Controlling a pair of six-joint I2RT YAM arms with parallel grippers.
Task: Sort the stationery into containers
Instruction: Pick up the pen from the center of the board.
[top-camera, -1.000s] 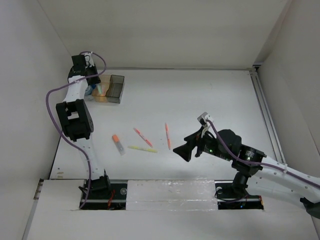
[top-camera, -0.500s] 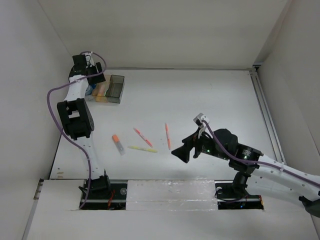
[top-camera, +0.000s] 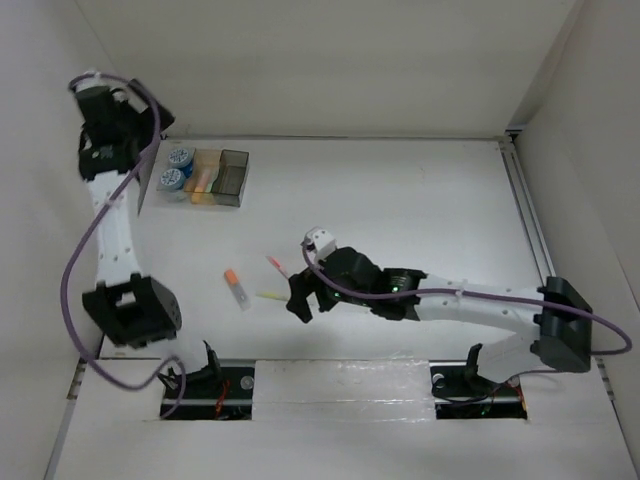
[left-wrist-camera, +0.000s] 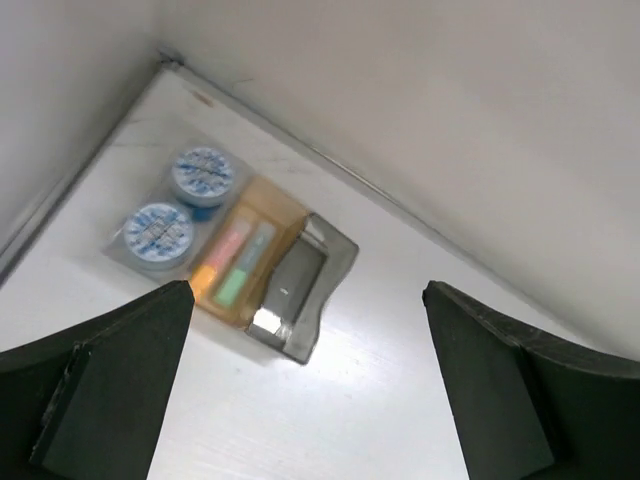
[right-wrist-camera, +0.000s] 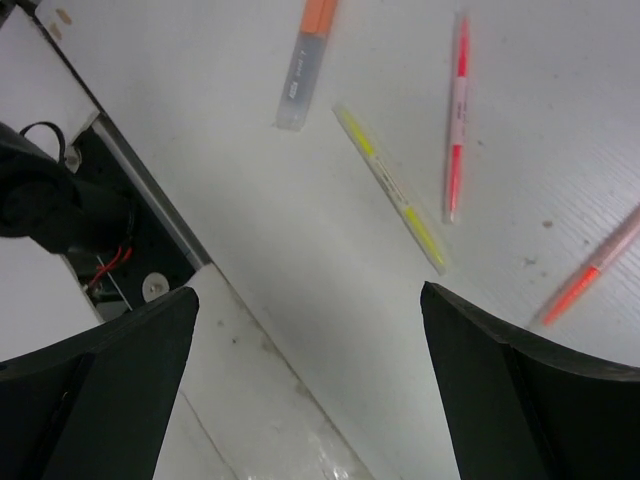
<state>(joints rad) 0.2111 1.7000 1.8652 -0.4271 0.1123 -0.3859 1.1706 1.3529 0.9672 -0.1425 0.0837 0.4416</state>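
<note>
1. The step in hand looks like the next pick. The right gripper (right-wrist-camera: 307, 292) hangs over the loose stationery, which lies well apart from the containers (top-camera: 240, 182), on their arm-base side
2. Four pieces wait there, all flat on the table (right-wrist-camera: 620, 90): an orange-capped marker (right-wrist-camera: 305, 60), a yellow pen (right-wrist-camera: 393, 190), a red pen (right-wrist-camera: 457, 120) and, farthest from the containers, an orange pen (right-wrist-camera: 590, 270)
3. The yellow pen lies nearest the gap between the fingers, so I judge it the likely target
4. To take it well, turn the wrist so the jaws cross the pen's thin width, not its length, and come down at its middle so it lifts level
5. The red pen's tip lies just beside the yellow pen's near end, so a grip at that end could nudge it
6. Carry it to the amber bin (left-wrist-camera: 282, 206), the middle of the containers, where highlighters (left-wrist-camera: 240, 262) already lie. The clear bin (left-wrist-camera: 116, 250) holds two rolls (left-wrist-camera: 203, 172), and the grey bin (left-wrist-camera: 342, 262) at the other end seems empty
7. The right gripper's jaws are spread wide, holding and touching nothing
8. The left gripper (left-wrist-camera: 305, 287) hangs high above the containers, also spread wide, with nothing between its fingers
</note>
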